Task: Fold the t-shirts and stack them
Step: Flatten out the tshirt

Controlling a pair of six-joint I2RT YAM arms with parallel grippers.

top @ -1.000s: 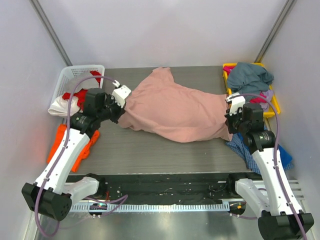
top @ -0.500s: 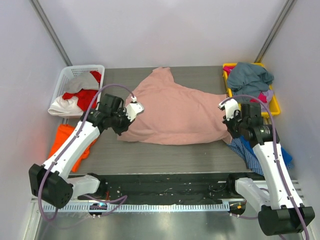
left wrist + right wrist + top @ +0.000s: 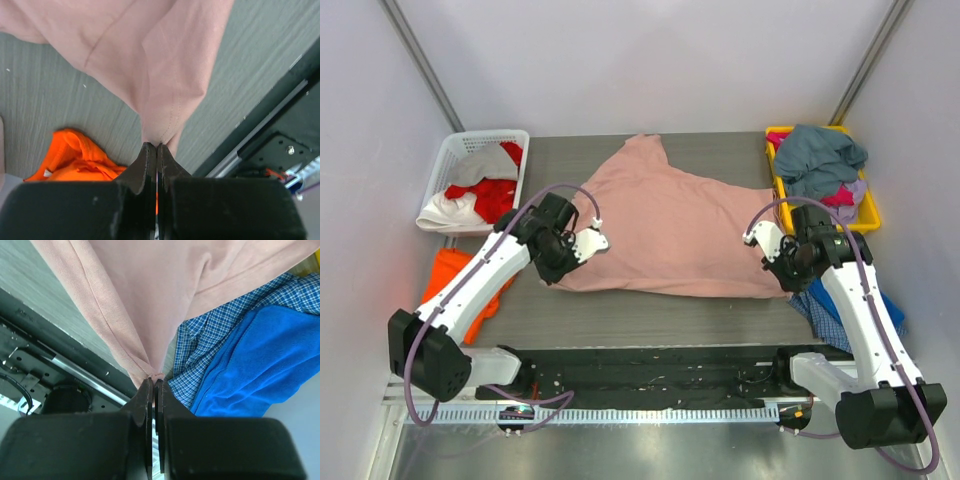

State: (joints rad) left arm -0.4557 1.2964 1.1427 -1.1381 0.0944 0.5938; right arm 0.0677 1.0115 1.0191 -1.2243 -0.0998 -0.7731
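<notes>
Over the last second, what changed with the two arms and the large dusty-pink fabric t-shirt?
Both the left gripper and the right gripper, shut on the dusty-pink t-shirt, drew toward the robot, dragging its hem nearer. Nothing was grasped or released. The bright orange t-shirt, white plastic basket and yellow tray stayed put.

The pink shirt (image 3: 670, 230) is soft matt cloth with a stitched hem. The desk (image 3: 620, 310) is matt grey with a fine wood-like grain. The basket (image 3: 470, 140) is white plastic lattice, the tray (image 3: 872, 215) yellow plastic, and the left pincer (image 3: 157, 147) matt black.
</notes>
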